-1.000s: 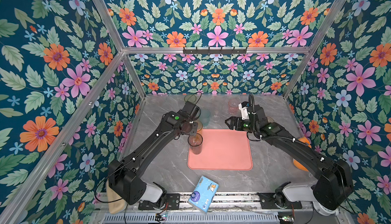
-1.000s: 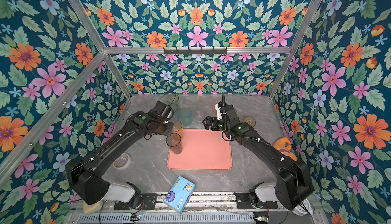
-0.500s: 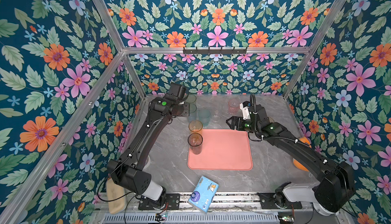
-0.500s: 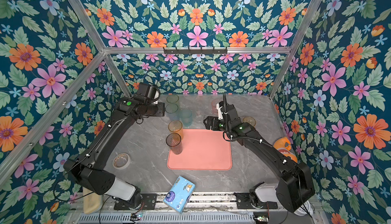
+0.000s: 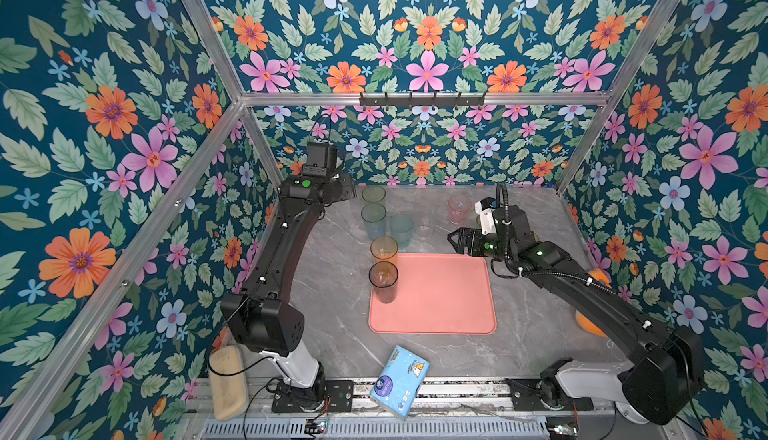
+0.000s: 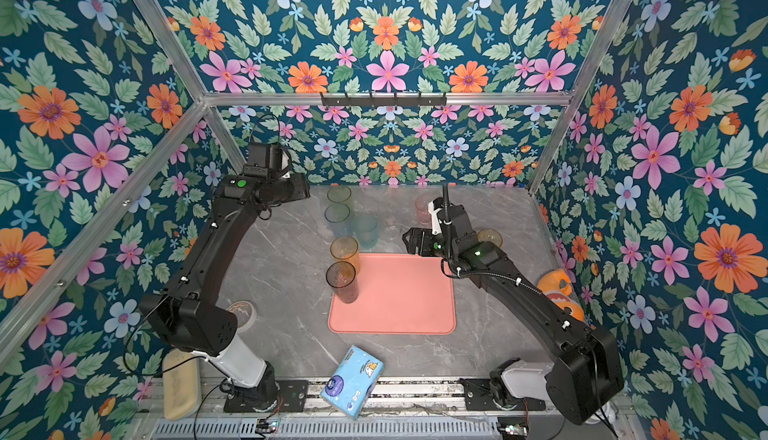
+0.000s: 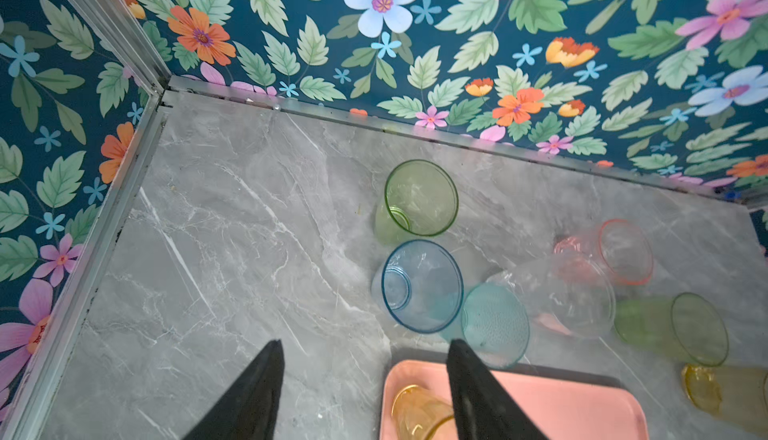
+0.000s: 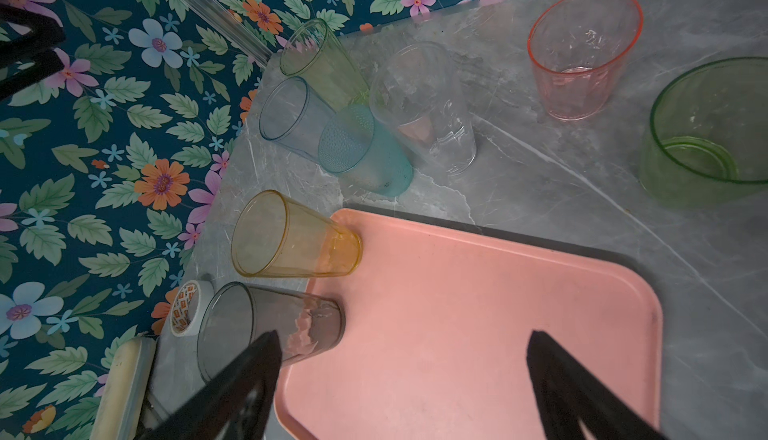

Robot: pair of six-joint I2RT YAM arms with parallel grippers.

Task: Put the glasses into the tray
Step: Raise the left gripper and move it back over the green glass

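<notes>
Tray lies mid-bench. Two glasses stand upright on its left edge: amber at the far-left corner, grey just nearer. The other glasses are on the bench beyond the tray: green, blue, teal and clear bunched close together, and pink, a second green and a second amber apart to the right.

Left hand is raised at the far left with fingers spread and nothing between them. Right hand is spread wide and empty over the tray's far-right corner.

Risks, as judged:
- The bunch is tight. Blue and teal look to be touching, so a spread finger going in for one likely shoves or tips its neighbour.
- Amber's base sits right at the tray rim. If it straddles the rim, a nudge could topple it onto grey.
- Thin, slick walls mean a shallow or off-centre pinch may let a glass slip or squirt out.
- Both arms reaching the same cluster could clash.
</notes>
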